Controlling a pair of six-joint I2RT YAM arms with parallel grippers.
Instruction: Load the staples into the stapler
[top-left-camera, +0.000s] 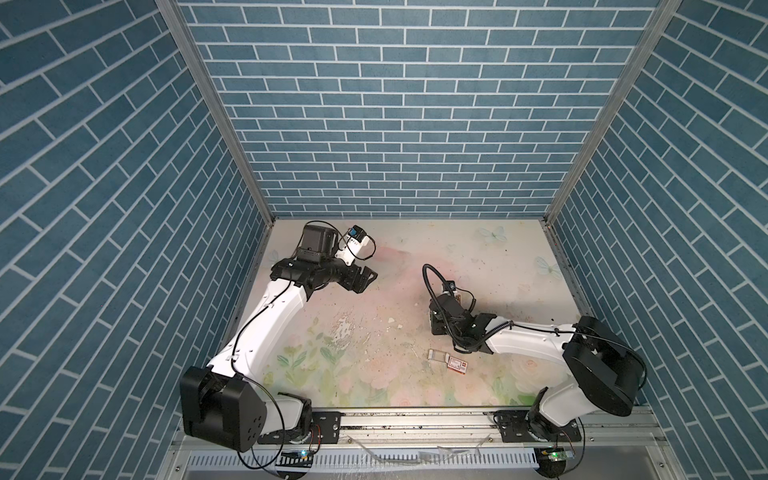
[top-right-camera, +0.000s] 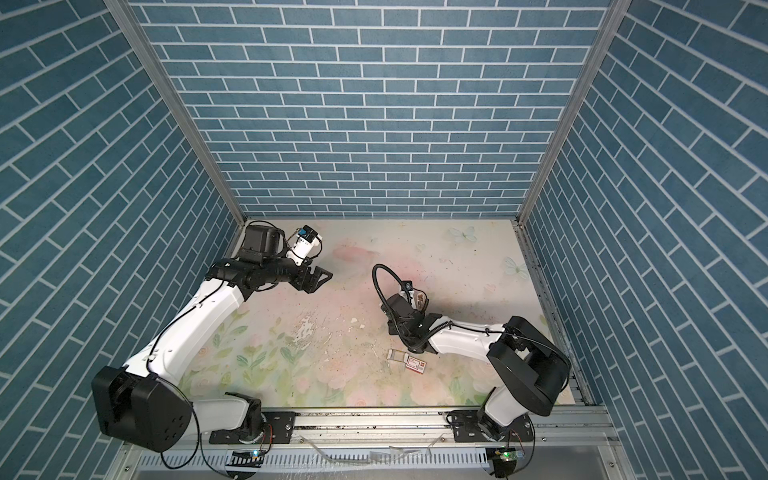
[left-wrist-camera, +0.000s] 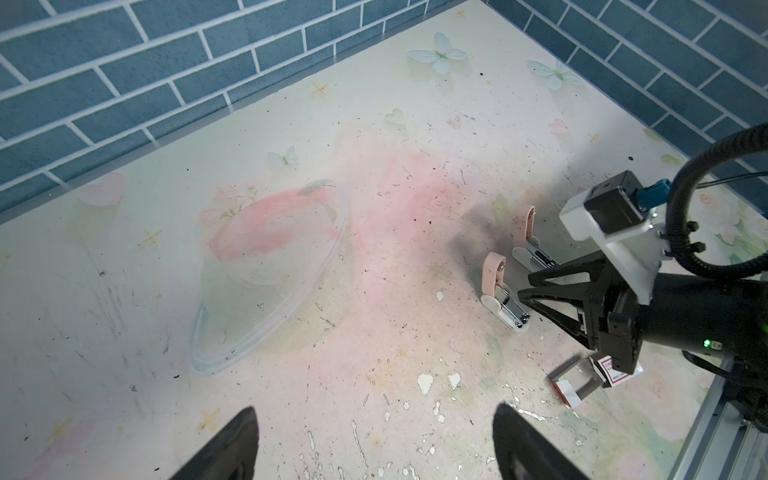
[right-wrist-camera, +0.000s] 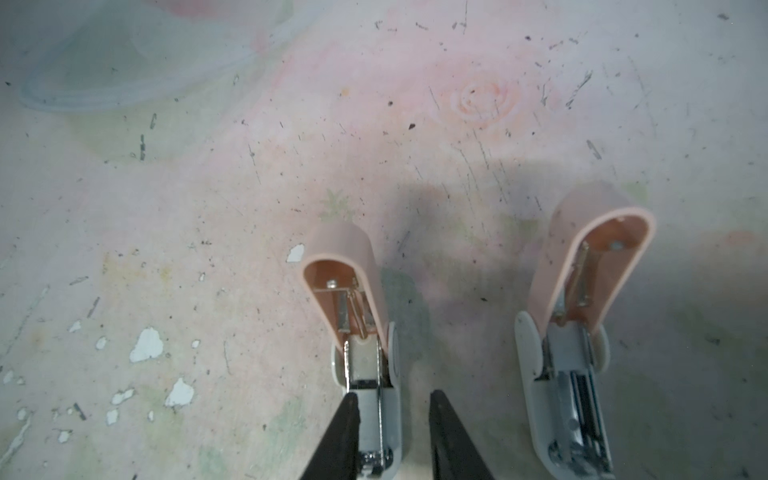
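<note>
My right gripper (right-wrist-camera: 395, 394) is narrow, tips over one open stapler (right-wrist-camera: 368, 370), second stapler (right-wrist-camera: 575, 374) just beside; my left gripper (left-wrist-camera: 374, 409) hangs wide, far left.

Lids swung up, a pink-and-white stapler (left-wrist-camera: 500, 295) and a second stapler (left-wrist-camera: 530, 241) sit side by side on the scuffed floral tabletop (left-wrist-camera: 415, 104) — the right gripper (left-wrist-camera: 524, 284) at the first one's metal front. A red-and-white box (left-wrist-camera: 617, 372) and clear tray (left-wrist-camera: 575, 380) lie just beside that arm (left gripper (left-wrist-camera: 374, 409) spread wide).
</note>
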